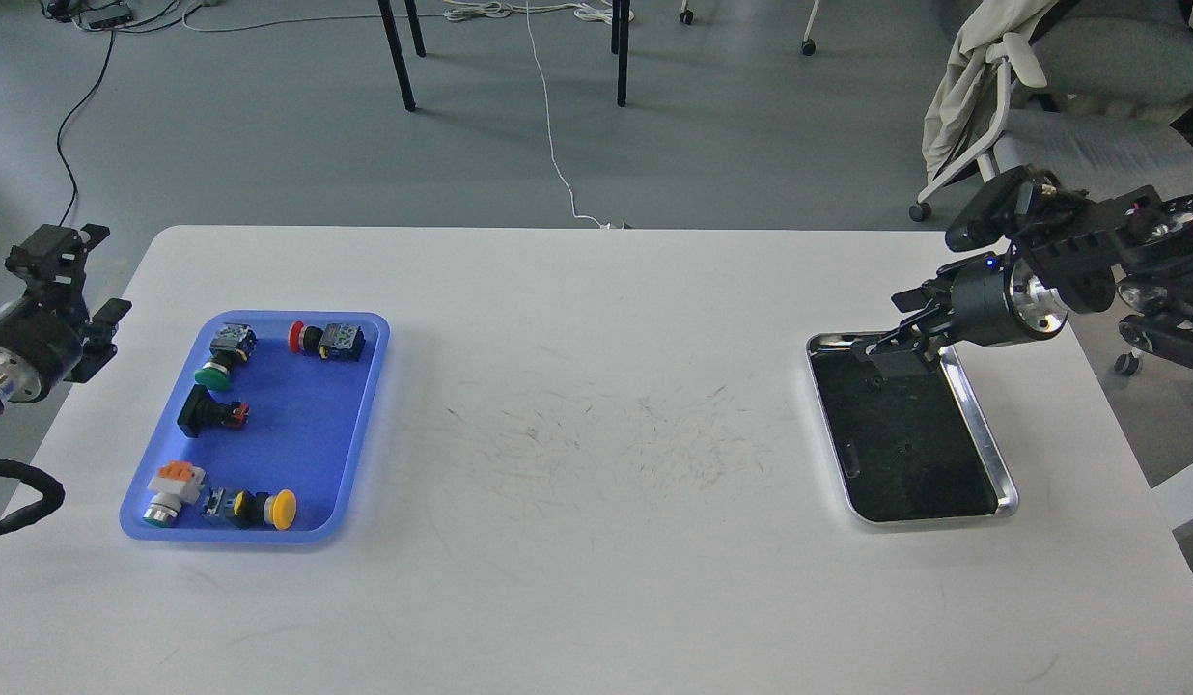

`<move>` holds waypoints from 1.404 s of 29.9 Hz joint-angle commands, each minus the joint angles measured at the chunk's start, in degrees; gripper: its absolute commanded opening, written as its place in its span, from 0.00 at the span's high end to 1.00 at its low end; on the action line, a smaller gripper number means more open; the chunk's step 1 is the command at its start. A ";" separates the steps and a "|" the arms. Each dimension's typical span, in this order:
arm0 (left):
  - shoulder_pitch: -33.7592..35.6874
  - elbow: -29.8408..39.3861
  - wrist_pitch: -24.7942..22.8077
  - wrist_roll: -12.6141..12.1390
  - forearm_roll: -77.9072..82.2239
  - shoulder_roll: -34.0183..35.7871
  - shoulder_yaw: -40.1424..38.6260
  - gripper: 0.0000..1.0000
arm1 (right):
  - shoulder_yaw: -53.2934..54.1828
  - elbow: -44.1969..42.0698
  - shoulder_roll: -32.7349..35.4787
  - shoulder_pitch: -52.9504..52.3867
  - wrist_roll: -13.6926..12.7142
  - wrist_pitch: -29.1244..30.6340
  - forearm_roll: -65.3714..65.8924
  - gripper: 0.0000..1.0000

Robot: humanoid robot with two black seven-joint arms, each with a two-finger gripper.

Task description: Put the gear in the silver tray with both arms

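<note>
On the blue tray (360, 425) — pushbuttons (silver tray (987, 463): small gear).

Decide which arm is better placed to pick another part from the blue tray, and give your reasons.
Left. The left gripper sits just off the table edge beside the blue tray; the right gripper is across the table over the silver tray.

Silver tray (983, 425) flat on table's right, small gear inside
</note>
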State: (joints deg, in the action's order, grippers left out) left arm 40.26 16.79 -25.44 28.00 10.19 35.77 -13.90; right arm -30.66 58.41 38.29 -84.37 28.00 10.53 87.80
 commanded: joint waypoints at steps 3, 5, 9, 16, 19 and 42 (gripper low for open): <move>-0.09 0.17 -2.56 0.00 0.00 1.05 0.01 0.02 | 3.84 -0.40 2.67 -0.88 0.00 -0.08 -7.11 0.15; -0.09 0.34 -2.56 0.00 -0.08 2.02 -0.17 0.02 | 6.39 -0.23 4.86 -0.36 0.00 -0.16 -9.74 0.15; -0.27 0.26 -2.56 0.00 -0.78 2.28 -0.34 0.02 | 10.34 -0.22 7.50 2.01 0.00 -0.95 -16.50 0.13; -0.27 0.17 -2.56 0.00 -3.42 2.37 -2.36 0.02 | 16.41 -0.14 9.35 7.19 0.00 -4.98 -29.34 0.13; -0.10 0.43 -2.56 0.00 -3.60 2.37 -4.29 0.02 | 18.35 0.04 9.35 9.83 0.00 -8.59 -35.49 0.13; 2.98 10.62 -2.56 0.00 -5.97 0.79 -12.74 0.02 | 29.86 5.49 8.91 24.25 0.00 -20.20 -70.58 0.06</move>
State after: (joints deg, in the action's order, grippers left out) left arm 42.82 25.79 -27.99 28.00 4.27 36.86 -26.71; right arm -3.45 63.80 47.41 -62.48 28.00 -9.66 17.38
